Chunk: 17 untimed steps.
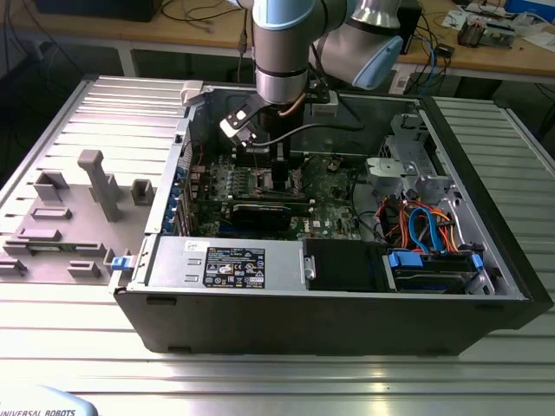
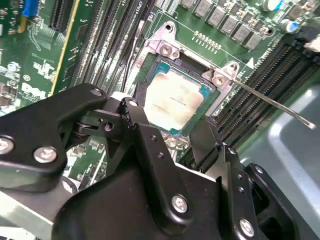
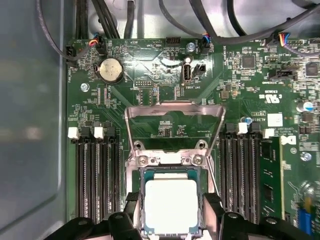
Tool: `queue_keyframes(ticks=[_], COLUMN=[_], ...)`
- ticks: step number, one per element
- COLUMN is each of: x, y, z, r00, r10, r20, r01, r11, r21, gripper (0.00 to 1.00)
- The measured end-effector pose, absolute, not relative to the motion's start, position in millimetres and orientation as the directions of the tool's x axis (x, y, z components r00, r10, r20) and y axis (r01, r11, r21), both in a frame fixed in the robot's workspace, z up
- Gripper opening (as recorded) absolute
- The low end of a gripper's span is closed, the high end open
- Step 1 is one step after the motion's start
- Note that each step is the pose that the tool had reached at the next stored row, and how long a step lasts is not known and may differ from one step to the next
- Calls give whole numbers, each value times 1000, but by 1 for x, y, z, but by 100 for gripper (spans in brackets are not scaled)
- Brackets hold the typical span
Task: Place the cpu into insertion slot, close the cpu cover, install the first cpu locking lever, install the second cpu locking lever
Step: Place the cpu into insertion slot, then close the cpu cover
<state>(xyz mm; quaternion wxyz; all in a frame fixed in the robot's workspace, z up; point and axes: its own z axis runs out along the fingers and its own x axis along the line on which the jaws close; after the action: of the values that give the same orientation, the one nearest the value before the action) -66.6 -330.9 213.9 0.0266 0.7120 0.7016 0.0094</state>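
The cpu (image 3: 170,204) (image 2: 174,99), a silvery square chip, lies flat inside the insertion slot (image 3: 169,160) (image 2: 166,48) on the green motherboard. My gripper (image 3: 172,216) (image 2: 169,119) hangs right over it, one black finger (image 3: 132,212) on each side of the chip with a narrow gap to its edges, so it stands open. The cpu cover (image 3: 174,107), a thin silver frame, stands tilted up past the slot's hinge side. A thin metal locking lever (image 2: 272,104) sticks out beside the slot. In the exterior view the gripper (image 1: 269,166) reaches down into the computer case.
Black memory slots (image 3: 95,175) (image 3: 239,175) flank the socket closely on both sides. A graphics card (image 1: 260,214) lies near the arm. The case walls (image 1: 329,321), bundled cables (image 1: 416,221) and a power supply (image 1: 225,263) hem in the board.
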Motion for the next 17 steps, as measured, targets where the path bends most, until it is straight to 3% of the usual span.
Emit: queue_keyframes(ticks=[1, 3, 4, 8, 17], x=[-66, -66, -66, -63, -62], y=[-331, -331, -331, -331, -331], z=[218, 225, 226, 226, 226], r00=[15, 15, 15, 15, 15], r10=[1000, 1000, 1000, 1000, 1000], r20=[-24, -24, -24, -24, -24], r01=[999, 999, 999, 999, 999], r11=[-14, -14, -14, -14, -14], r21=[47, 36, 33, 33, 33], gripper=[62, 47, 35, 11, 11])
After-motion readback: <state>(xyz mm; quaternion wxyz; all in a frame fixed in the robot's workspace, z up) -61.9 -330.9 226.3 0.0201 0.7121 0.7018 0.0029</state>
